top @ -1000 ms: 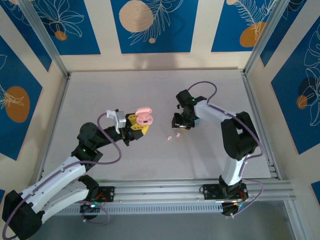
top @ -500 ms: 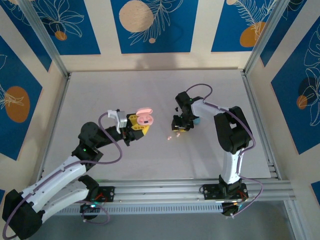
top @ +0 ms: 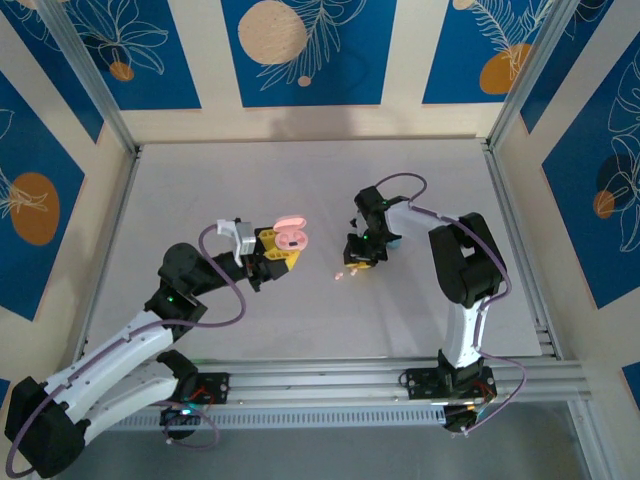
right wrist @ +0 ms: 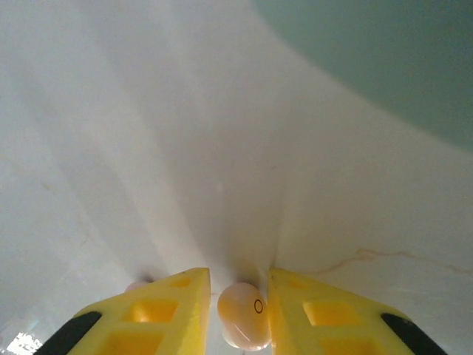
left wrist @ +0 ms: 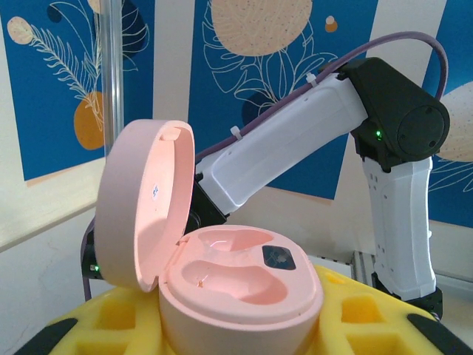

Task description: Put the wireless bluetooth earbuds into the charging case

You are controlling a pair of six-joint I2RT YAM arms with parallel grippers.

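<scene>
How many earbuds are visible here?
2. One pink earbud sits between the fingers of the right gripper; another lies beside them on the table. More may be hidden.

Left claw (top: 283, 246) aloft, right claw (right wrist: 239, 277) low.

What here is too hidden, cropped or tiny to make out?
- Top view: light blue object, mostly behind the right arm.
- Top view: pink specks on the table, too small.
- Right wrist view: whether the right gripper truly grips the round pale-pink earbud.
- Left wrist view: open pink plastic charging case, base cropped by the bottom edge.
</scene>
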